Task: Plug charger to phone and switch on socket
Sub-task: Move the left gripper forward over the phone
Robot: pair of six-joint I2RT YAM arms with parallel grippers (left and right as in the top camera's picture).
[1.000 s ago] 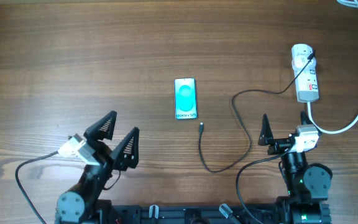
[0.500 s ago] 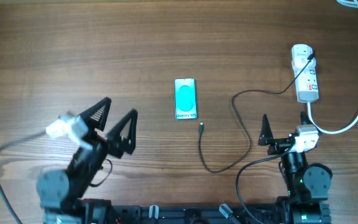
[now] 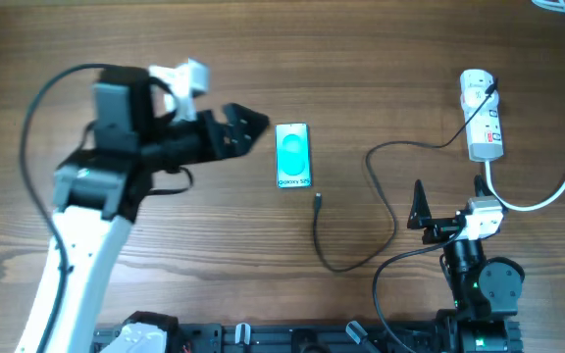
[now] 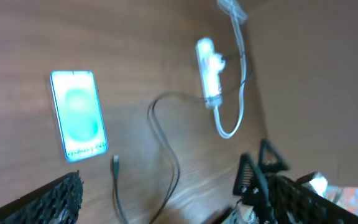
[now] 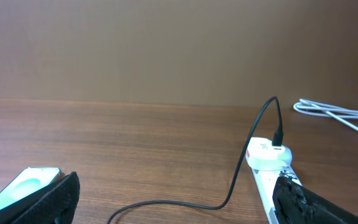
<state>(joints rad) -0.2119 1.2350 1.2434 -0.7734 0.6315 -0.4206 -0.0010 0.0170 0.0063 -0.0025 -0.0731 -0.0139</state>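
Note:
The phone (image 3: 293,154) lies flat mid-table, cyan screen up; it also shows in the left wrist view (image 4: 79,115) and the right wrist view (image 5: 23,186). The charger (image 3: 392,227), a thin black cable, runs from its plug in the socket (image 3: 482,127) in a loop, and its tip (image 3: 319,202) lies just below and right of the phone, apart from it. My left gripper (image 3: 253,126) is open and empty, held just left of the phone. My right gripper (image 3: 449,201) is open and empty, in front of the socket (image 5: 269,163).
A thick white cord (image 3: 557,186) curves from the socket's near end to the table's right edge and far corner. The left wrist view shows the socket (image 4: 208,71), the cable tip (image 4: 115,165) and the right arm's gripper.
My left arm has lifted from the front left and swung up and right, bringing its open gripper beside the phone. The right arm, phone and cable have not moved.

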